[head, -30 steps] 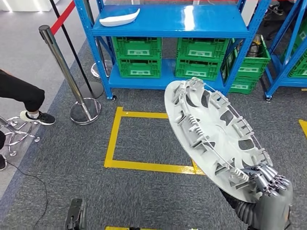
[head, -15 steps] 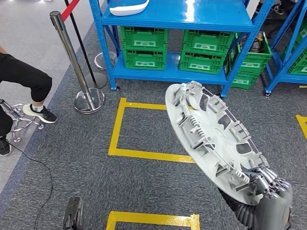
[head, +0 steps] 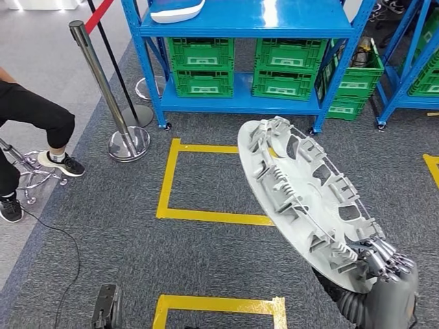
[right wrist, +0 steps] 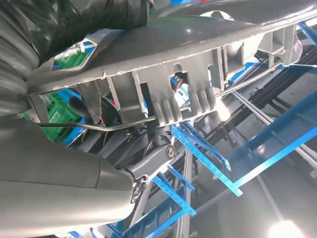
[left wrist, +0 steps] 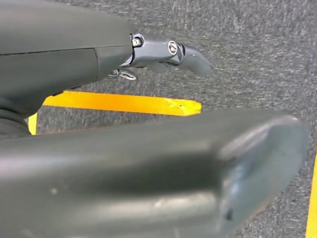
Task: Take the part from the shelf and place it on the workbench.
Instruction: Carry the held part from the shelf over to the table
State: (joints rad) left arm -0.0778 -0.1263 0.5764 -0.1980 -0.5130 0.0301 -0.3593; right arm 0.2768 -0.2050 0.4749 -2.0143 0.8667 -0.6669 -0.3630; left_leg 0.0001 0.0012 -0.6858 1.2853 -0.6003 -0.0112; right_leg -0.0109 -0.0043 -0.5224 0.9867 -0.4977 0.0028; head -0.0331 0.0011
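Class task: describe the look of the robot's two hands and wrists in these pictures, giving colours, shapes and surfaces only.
The right hand has dark metallic, jointed fingers above a smooth grey rounded body and a black ribbed wrist cover. The left hand shows a smooth dark grey cover, a thick grey thumb and a slim finger with silver pins.

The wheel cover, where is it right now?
In the head view the wheel cover is held at its rim by the right hand, tilted over the grey carpet, in front of the blue shelf.
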